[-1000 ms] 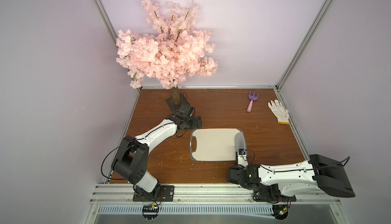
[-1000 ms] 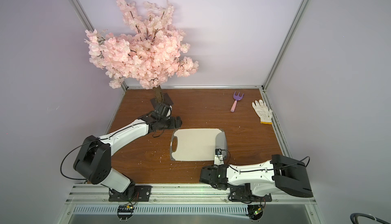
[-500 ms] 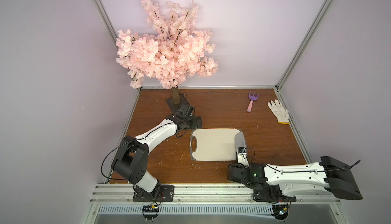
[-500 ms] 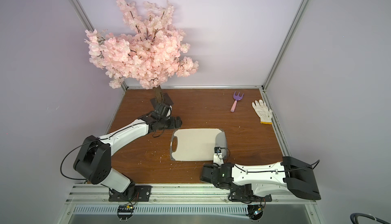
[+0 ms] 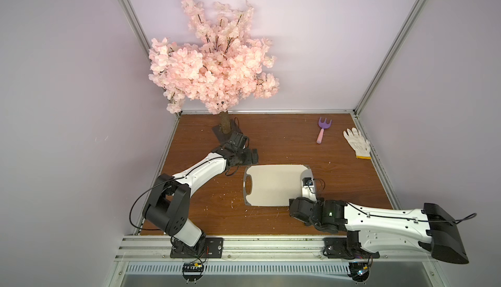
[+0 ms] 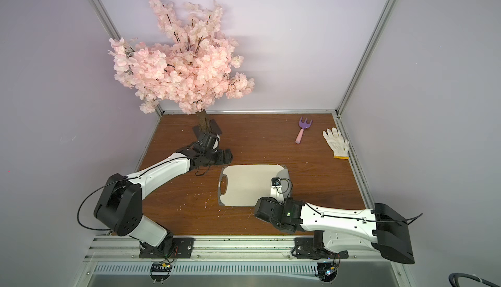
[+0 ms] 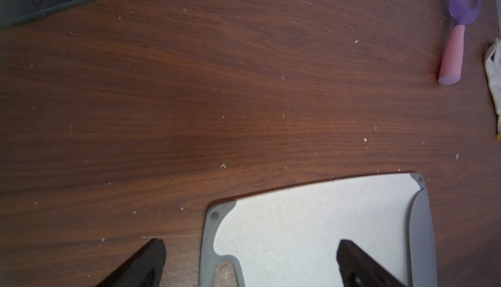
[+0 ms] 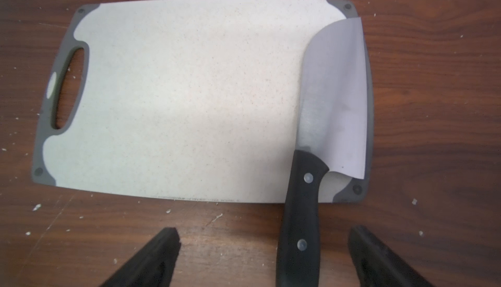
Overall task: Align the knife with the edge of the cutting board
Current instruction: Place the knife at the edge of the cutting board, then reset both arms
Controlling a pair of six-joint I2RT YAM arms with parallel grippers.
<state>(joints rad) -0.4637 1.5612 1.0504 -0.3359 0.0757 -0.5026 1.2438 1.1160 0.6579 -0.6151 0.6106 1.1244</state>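
Retreat step: lift right tool (image 8: pixel 264 230) straight up and back, jaws wide and empty, no brushing knife (image 8: pixel 333 104). Lies flat on cutting board (image 8: pixel 189 96), blade's straight side along short rim opposite handle hole, looks parallel. Sticks black handle off robot-side long edge onto surface (image 8: pixel 433 109), between right tool's fingers (image 8: pixel 379 261), closer to one, not touching. Keep left tool (image 7: pixel 251 242) wide, empty, by hole-end corner

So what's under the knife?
The knife has its blade on the cutting board; its handle sticks out over the table. The board beneath the blade is hidden.
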